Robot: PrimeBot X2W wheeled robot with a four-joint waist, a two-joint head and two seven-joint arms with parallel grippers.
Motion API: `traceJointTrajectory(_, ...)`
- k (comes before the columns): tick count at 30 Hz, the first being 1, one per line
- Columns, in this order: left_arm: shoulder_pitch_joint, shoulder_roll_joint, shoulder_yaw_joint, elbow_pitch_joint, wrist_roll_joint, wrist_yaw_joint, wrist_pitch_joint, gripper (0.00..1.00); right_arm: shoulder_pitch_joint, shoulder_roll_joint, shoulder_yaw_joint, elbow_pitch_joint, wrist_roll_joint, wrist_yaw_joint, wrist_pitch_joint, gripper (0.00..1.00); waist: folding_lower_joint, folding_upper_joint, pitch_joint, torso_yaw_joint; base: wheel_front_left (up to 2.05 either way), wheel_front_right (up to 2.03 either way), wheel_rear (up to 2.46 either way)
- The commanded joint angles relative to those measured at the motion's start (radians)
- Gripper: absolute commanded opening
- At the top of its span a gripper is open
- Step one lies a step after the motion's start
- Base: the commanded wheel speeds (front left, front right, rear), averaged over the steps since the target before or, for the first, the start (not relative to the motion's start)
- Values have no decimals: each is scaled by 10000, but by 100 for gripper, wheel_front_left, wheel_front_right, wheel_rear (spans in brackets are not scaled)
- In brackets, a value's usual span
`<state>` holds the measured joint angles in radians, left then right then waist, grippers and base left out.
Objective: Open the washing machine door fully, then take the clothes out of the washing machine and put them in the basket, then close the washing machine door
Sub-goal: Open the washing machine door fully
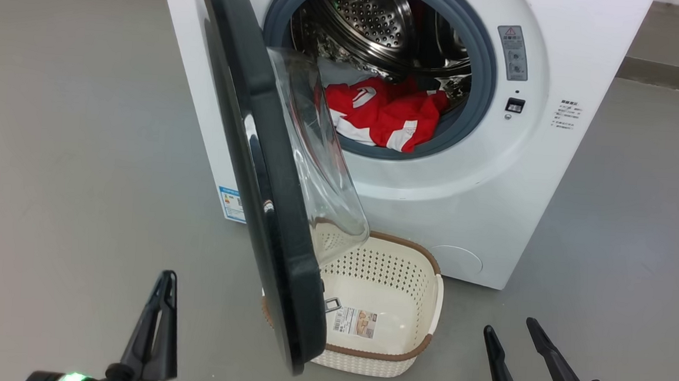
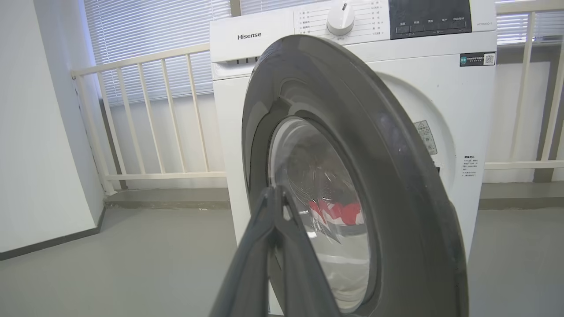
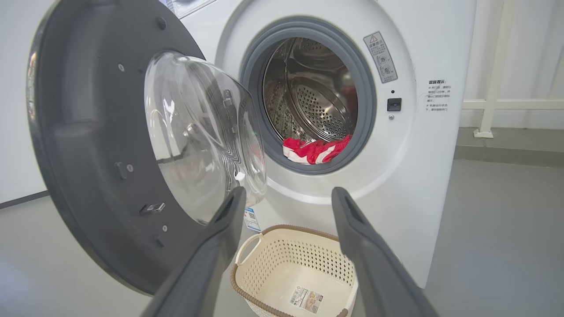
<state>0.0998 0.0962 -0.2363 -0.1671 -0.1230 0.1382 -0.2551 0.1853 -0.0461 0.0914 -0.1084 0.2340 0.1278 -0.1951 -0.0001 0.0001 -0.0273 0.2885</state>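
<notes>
**Door (image 1: 270, 210) half open over the basket (image 1: 381, 275)**

Left gripper (image 1: 168, 278) is pinched together, empty; right gripper (image 1: 509, 326) gapes wide, empty. One door overhangs one basket on the floor (image 1: 71, 139), so dropped clothes (image 1: 388, 114) could hit it. Beyond, one washer (image 1: 445, 191) holds the red heap, possibly two pieces.

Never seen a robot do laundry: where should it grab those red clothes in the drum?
Probably the bunched front edge of the bright red, white-striped fabric clothes draped on the grey rubber ring. Come in from the front, right of the black-rimmed round glass door standing half-open.
</notes>
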Motion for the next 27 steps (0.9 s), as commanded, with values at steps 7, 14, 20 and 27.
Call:
traceJointTrajectory(7, -586, 226, 115, -1790, 449, 103, -43, 0, -108, -42, 299, -159, 165, 29, -66, 100, 1, -1, -50, -212, 0, 0, 0)
traceJointTrajectory(14, -914, 220, -466, -2601, 625, -171, 94, 0, -155, -42, 322, -180, 175, 29, -72, 100, 1, -1, 44, -432, 0, 0, 0)
traceJointTrajectory(20, -1389, 47, -1470, -2691, 680, -599, 428, 0, -221, -41, 318, -179, 182, 29, -58, 100, 1, -1, 207, -729, 0, 0, 0)
traceJointTrajectory(27, -1788, -155, -2413, -2042, 501, -938, 871, 0, -342, -41, 340, -218, 218, 29, -79, 100, 1, -1, 396, -1005, 0, 0, 0)
